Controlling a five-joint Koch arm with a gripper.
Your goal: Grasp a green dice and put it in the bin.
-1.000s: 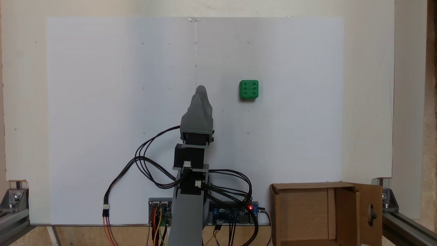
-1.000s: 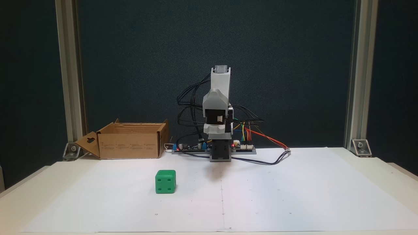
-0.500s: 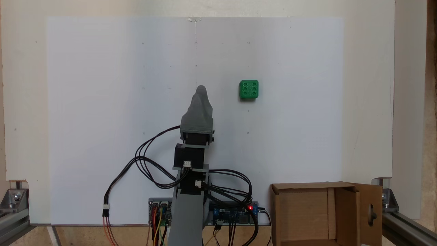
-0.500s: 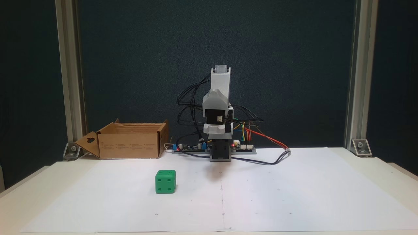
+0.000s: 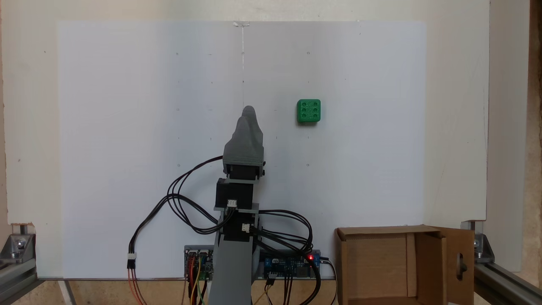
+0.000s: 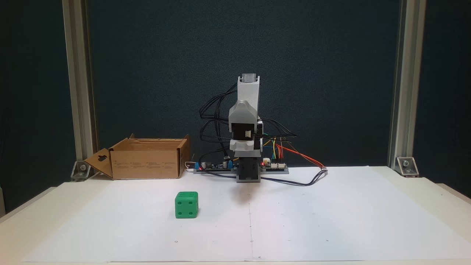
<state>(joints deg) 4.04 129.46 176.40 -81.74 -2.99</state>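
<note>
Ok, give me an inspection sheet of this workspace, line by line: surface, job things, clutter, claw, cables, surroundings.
Surface: white paper sheet covering a pale table, faint dot marks and a centre seam.
Job's things: small bright green plastic dice alone on the paper, six pips up; open brown cardboard box beside the arm's base, one flap with a slot cutout.
Clutter: nothing seen.
Claw: grey plastic claw off to one side of the dice, holding nothing; open or shut cannot be told.
Cables: black cable loops hang off the arm; red, yellow and green wires at the circuit boards.
Surroundings: aluminium frame posts, dark backdrop behind.
</note>
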